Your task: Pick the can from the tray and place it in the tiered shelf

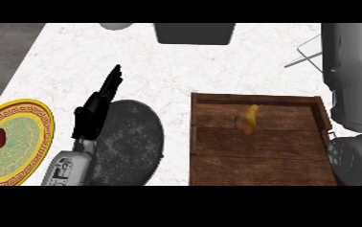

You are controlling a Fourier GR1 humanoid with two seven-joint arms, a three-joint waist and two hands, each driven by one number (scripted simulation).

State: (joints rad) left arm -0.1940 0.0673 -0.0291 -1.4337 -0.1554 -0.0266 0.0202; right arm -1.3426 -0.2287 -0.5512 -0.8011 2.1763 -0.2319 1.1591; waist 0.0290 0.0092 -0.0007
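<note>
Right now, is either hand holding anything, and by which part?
Nothing visibly held. The left hand is open by the dark plate; the yellow item lies alone on the wooden tray. The right hand is too unclear to tell.

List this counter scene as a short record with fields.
left hand: open, fingers straight, at the grey plate's left edge
tray: wooden, at the right, holds a yellow item
grey plate: left of the tray
patterned plate: far left, cut by the view's edge
can: not visible
</note>
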